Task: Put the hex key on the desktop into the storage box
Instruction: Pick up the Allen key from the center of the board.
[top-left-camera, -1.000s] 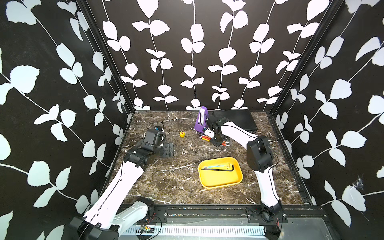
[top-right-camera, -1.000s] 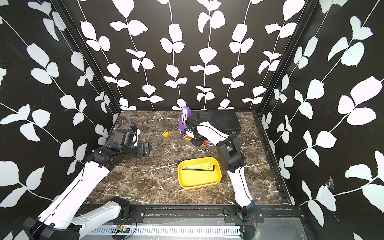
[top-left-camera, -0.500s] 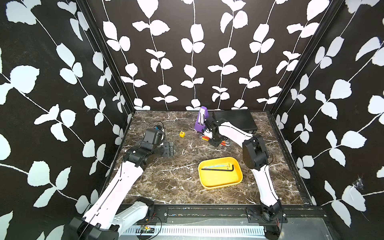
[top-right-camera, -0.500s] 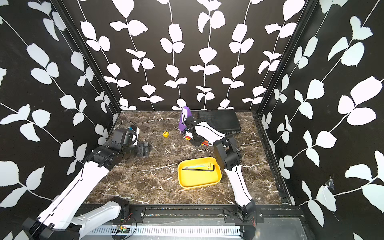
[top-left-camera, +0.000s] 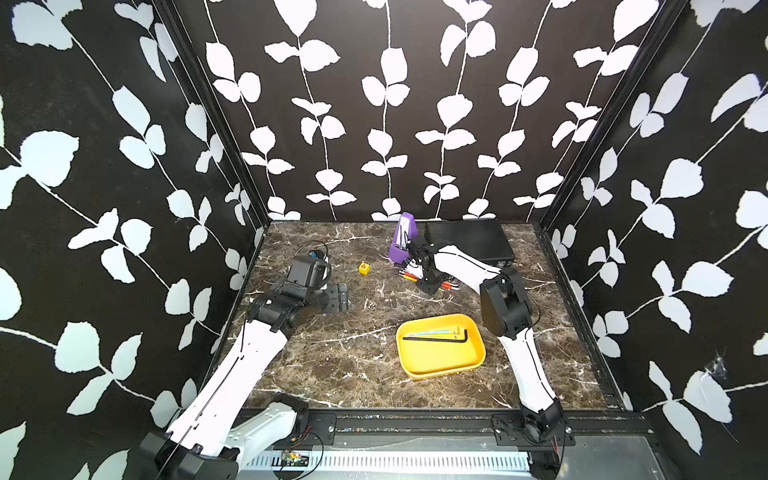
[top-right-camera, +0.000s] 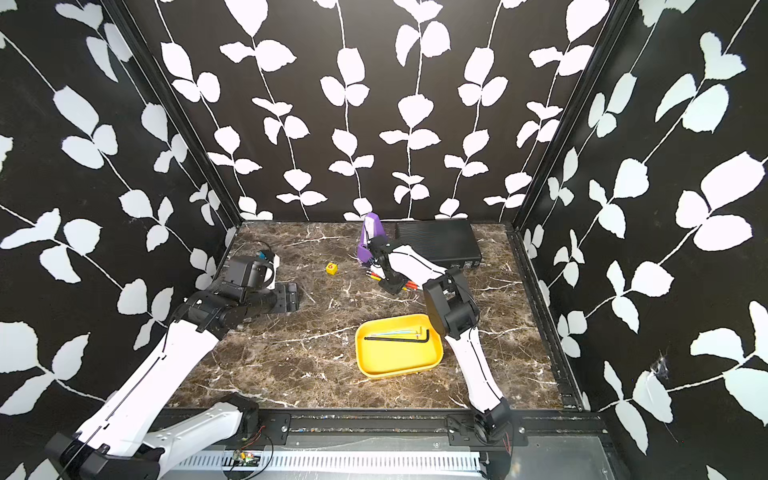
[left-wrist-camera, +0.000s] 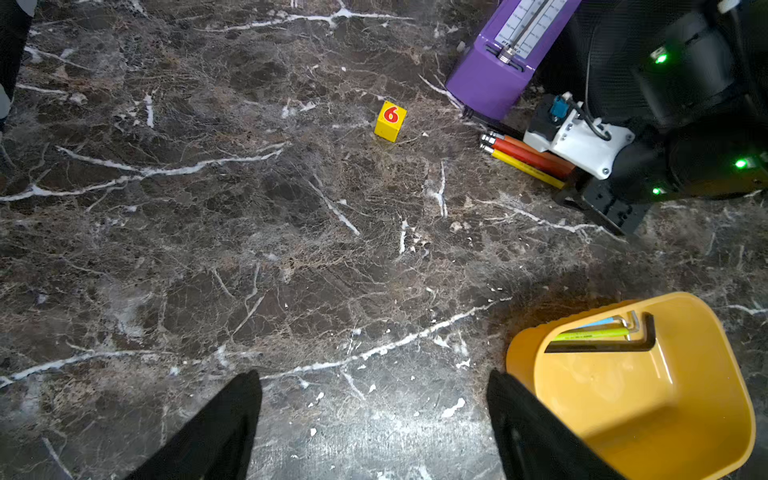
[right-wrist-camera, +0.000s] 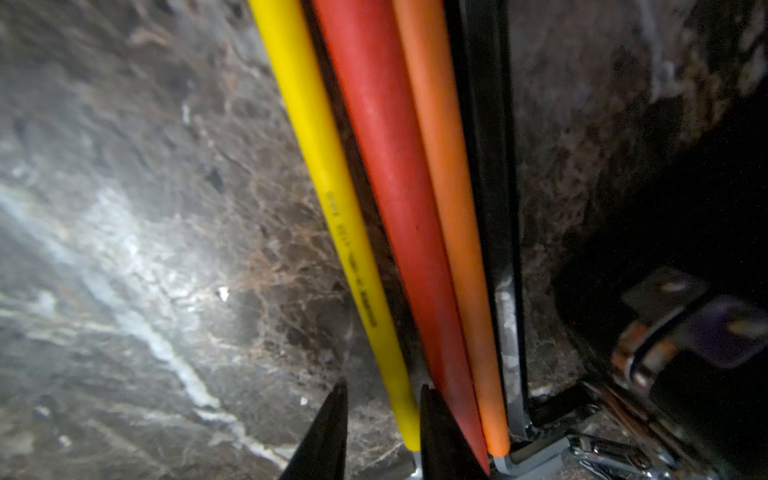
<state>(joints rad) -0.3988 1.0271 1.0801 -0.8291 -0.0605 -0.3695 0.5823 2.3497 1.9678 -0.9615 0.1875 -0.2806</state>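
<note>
Change: our right gripper (right-wrist-camera: 382, 399) has edged astride yellow hex key (right-wrist-camera: 332, 199), bottom centre.
Fingers: narrowly parted, grasp pending; left gripper (left-wrist-camera: 372, 380) wide, empty.

Three sleeved hex keys (right-wrist-camera: 395, 208), yellow, red and orange, lie flat side by side on the dark white-veined marble desktop (top-left-camera: 332, 353), a bare black key (right-wrist-camera: 482, 145) alongside; the yellow one's end sits between the right pincer's (right-wrist-camera: 382, 432) parted tips. The shallow yellow storage box (top-left-camera: 440, 365) rests well apart from that pincer, towards its arm's base, holding a long black L-shaped key (top-left-camera: 436, 338) and thin coloured keys (top-left-camera: 432, 332)
</note>
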